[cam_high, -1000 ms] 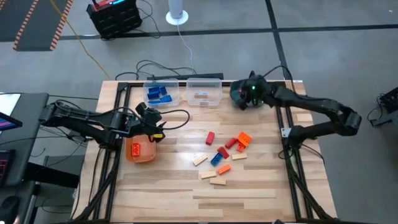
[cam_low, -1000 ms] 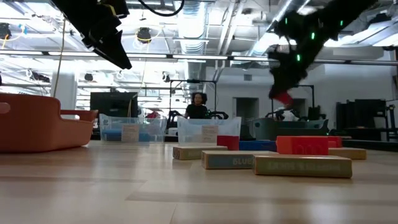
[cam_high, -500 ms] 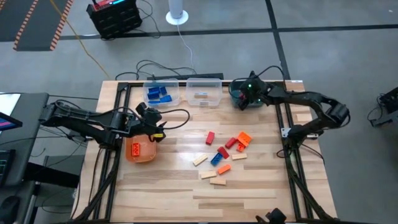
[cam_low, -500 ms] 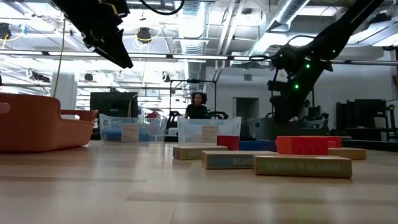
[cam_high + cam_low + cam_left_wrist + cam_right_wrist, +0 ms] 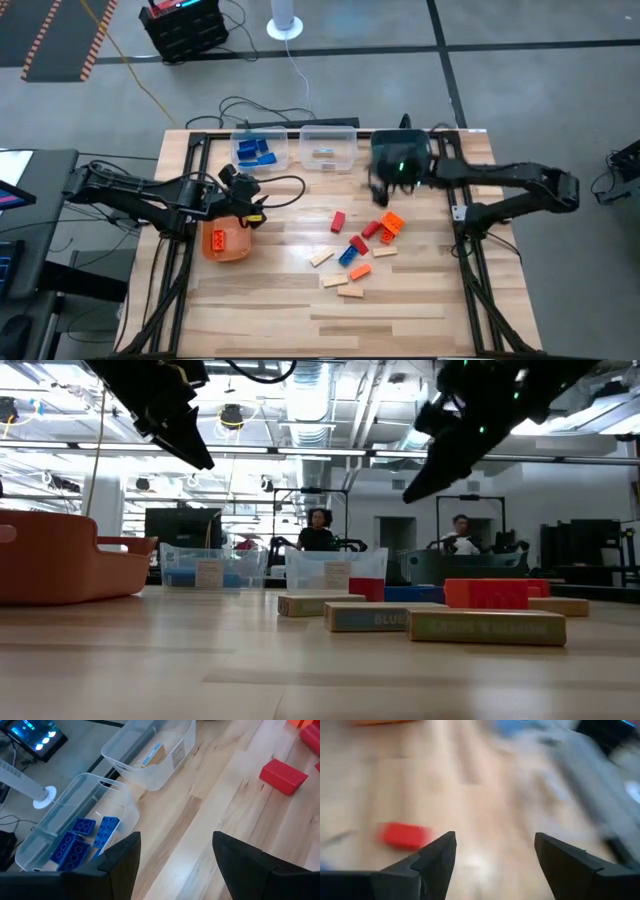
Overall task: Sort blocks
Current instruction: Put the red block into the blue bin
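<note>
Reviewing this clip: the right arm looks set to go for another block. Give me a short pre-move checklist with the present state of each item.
1. right gripper empty and open: ok, nothing between its fingers.
2. right gripper over the table near the loose blocks: ok; it hangs above the table near their far edge.
3. Candidate block in its wrist view: ok, a red block lies ahead on the wood.
4. left gripper out of the way: ok, open and empty, beside the orange bin.
5. Sorting bins in place: ok, blue bricks sit in one clear bin.
6. Which block is targeted: cannot tell.
</note>
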Controlling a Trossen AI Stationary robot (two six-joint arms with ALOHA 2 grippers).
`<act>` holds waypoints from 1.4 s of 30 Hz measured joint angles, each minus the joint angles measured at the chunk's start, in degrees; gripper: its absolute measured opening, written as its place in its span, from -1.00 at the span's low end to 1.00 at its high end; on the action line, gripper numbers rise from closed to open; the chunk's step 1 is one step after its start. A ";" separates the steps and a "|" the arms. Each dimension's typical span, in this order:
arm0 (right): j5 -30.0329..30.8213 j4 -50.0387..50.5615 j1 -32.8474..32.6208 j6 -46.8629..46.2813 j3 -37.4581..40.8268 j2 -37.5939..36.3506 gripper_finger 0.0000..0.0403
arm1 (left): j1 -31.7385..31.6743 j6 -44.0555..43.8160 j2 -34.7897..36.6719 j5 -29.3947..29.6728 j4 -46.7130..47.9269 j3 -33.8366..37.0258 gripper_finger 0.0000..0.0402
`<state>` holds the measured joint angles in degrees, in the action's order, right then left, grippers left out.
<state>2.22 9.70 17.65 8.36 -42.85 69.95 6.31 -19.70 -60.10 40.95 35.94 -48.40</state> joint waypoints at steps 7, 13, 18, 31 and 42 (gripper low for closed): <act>0.08 5.05 -14.82 4.79 -6.75 11.23 0.46 | -0.82 2.44 0.00 0.09 -3.95 0.00 0.20; 0.13 9.93 -16.57 12.16 -15.10 22.32 0.46 | -0.52 2.06 0.02 0.02 -3.54 0.00 0.20; -0.36 18.44 -16.39 17.11 -22.95 31.06 0.46 | 1.48 1.34 2.06 -0.17 -2.35 0.00 0.20; 0.75 35.27 -16.25 27.04 -40.11 45.82 0.48 | 2.03 -3.57 5.71 -0.13 5.91 0.00 0.20; 7.96 36.44 -15.92 29.47 -40.98 49.07 0.24 | 2.03 -4.77 5.57 -0.09 7.21 1.88 0.20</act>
<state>10.18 46.13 1.73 37.83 -83.83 119.02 8.34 -24.47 -54.52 40.86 43.15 -46.52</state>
